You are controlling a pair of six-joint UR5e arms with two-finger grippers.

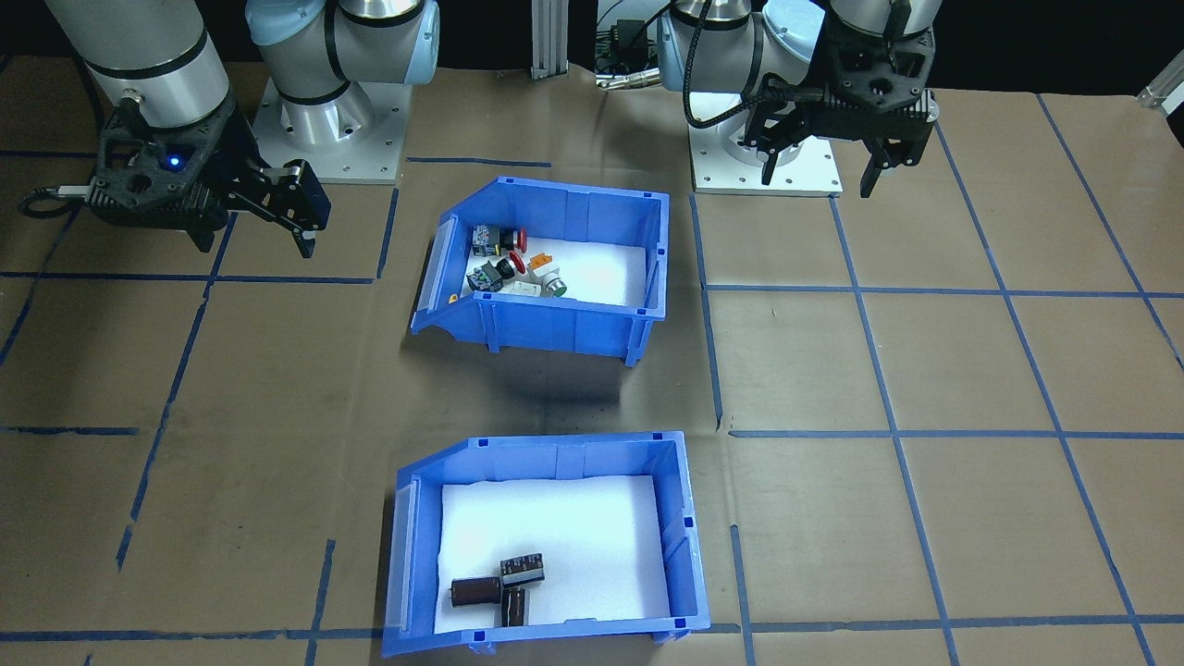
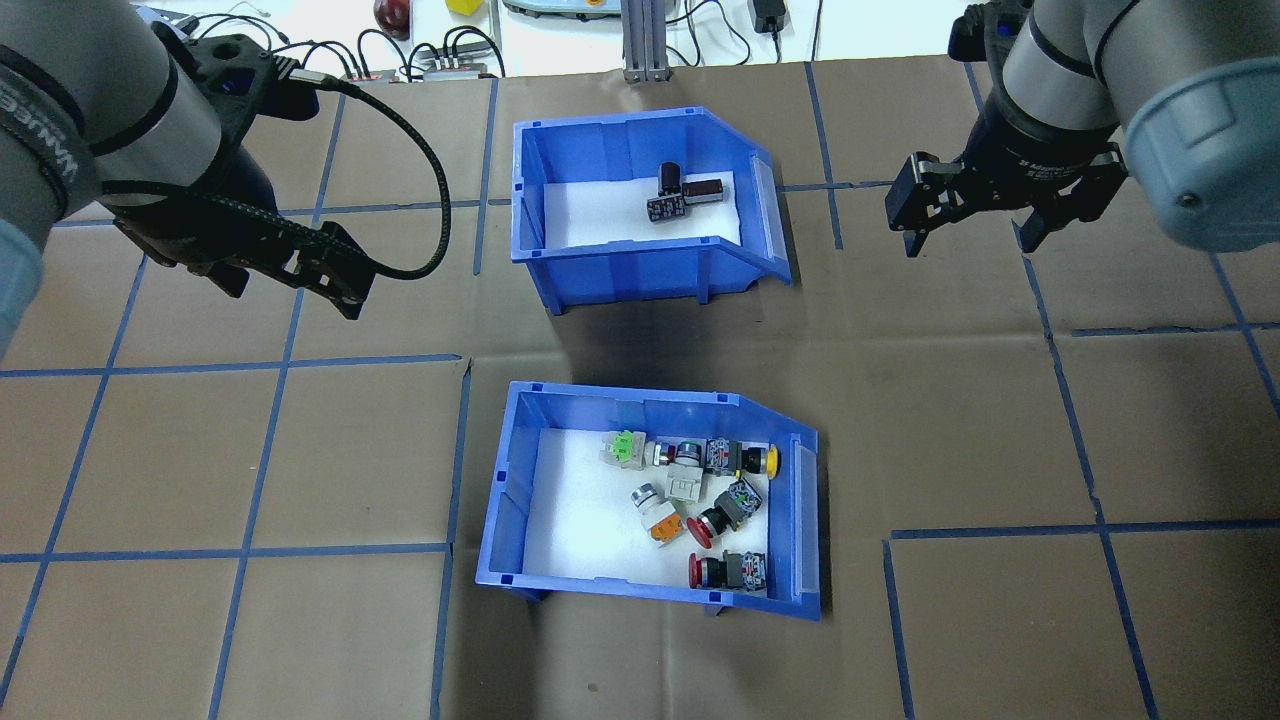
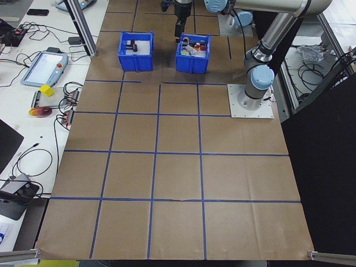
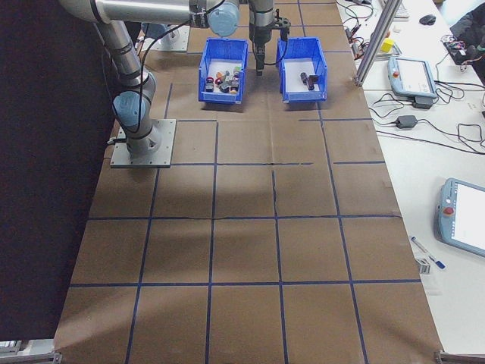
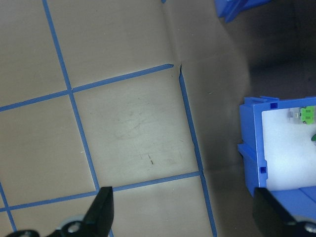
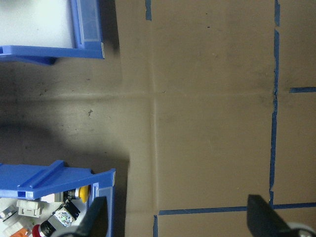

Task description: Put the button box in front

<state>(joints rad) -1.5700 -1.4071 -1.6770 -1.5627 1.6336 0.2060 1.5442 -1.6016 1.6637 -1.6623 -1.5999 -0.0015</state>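
Table (image 2: 300, 640), capacitor bin (image 2: 640, 262) beyond button box (image 2: 640, 590)

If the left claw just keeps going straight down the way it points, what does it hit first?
Most likely bare brown table paper: the left claw is open, pointing down at it. The button box sits off to one side, seemingly outside the fingers' line, though depth is unclear.

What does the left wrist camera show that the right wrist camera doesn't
Only the left wrist view shows a green push-button switch on the button box's white foam liner. Only the right wrist view shows a yellow button, other switches, and the clear front lip of the capacitor bin. Both show the button box, brown table paper with blue tape lines, and open fingertips.
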